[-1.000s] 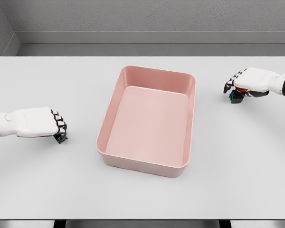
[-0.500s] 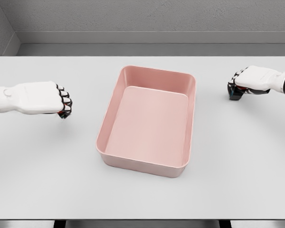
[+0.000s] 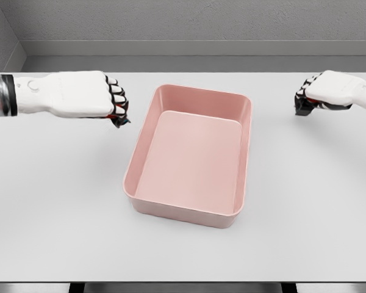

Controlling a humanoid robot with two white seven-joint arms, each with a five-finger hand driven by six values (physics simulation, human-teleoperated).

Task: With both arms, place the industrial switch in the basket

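A pink rectangular basket point(image 3: 244, 131) sits in the middle of the white table, with nothing inside it. My left hand point(image 3: 113, 104) hovers above the table just left of the basket's far left corner, fingers curled around a small dark industrial switch point(image 3: 118, 119) that peeks out beneath them with a bit of red and blue. My right hand point(image 3: 308, 97) is raised at the far right, fingers curled over another dark switch point(image 3: 302, 110), mostly hidden by the hand.
The white table point(image 3: 61, 207) runs out to a front edge near the bottom of the picture. A grey wall and floor strip lie behind its far edge.
My left hand has risen and travelled right and away from me with its switch, now close to the basket. My right hand has lifted its switch slightly up and away.
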